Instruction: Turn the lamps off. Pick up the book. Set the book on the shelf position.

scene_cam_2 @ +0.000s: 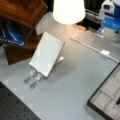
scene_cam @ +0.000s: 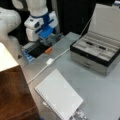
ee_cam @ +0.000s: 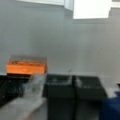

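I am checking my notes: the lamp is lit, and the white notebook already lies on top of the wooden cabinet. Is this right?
Not quite. The lamp is lit, but the notebook lies on the grey table, beside the wooden cabinet, not on it. Both front views show this.

The grey table (scene_cam: pixel 100 87) is viewed from above in both front views, but from opposite sides: in a front view the arm (scene_cam: pixel 40 22) stands at the top and the book (scene_cam: pixel 58 96) near the bottom, while in a front view the lamp (scene_cam_2: pixel 68 10) is close at the top. The book (scene_cam_2: pixel 47 52), the white cable (scene_cam_2: pixel 87 46) and the grey case (scene_cam_2: pixel 107 95) are shared. The wrist view is set low over the table, past the tool (ee_cam: pixel 75 87).
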{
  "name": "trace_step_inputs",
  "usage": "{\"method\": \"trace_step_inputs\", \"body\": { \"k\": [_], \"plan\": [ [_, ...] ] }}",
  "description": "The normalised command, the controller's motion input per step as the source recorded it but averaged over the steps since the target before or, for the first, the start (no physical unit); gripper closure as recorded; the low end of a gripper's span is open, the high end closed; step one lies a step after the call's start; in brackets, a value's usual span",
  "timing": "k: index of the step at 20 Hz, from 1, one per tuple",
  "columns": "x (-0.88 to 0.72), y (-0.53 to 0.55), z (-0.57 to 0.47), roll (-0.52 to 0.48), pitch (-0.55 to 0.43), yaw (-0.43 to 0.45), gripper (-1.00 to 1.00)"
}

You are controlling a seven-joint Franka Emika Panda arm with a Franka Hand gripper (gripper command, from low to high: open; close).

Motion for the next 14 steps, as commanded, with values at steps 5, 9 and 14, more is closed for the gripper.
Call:
{"method": "trace_step_inputs", "body": {
  "k": [5,9,14],
  "plan": [
    [-0.2,0.08,-0.35,0.034,-0.258,-0.066,1.0],
    [-0.26,0.02,-0.49,0.025,-0.259,-0.078,1.0],
    [-0.33,-0.01,-0.5,0.033,-0.277,-0.101,1.0]
  ]
}}
